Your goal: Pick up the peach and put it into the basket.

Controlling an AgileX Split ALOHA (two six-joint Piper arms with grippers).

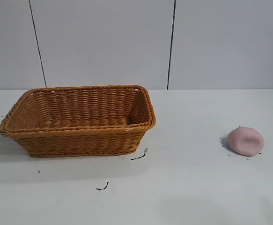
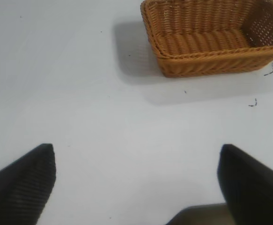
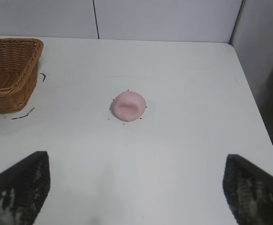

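The peach (image 1: 246,141), a pale pink, matte, flattened lump with a shallow dimple, lay on the white table (image 1: 197,187), well apart from the basket (image 1: 77,120). Both the left gripper (image 2: 136,183) and right gripper (image 3: 136,187) had their fingers spread wide, holding nothing.

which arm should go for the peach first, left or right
Right, most likely. The peach lies on the table's right side, and it sits straight ahead of the open right claw. The open left claw faces the basket instead, with no peach in its view.
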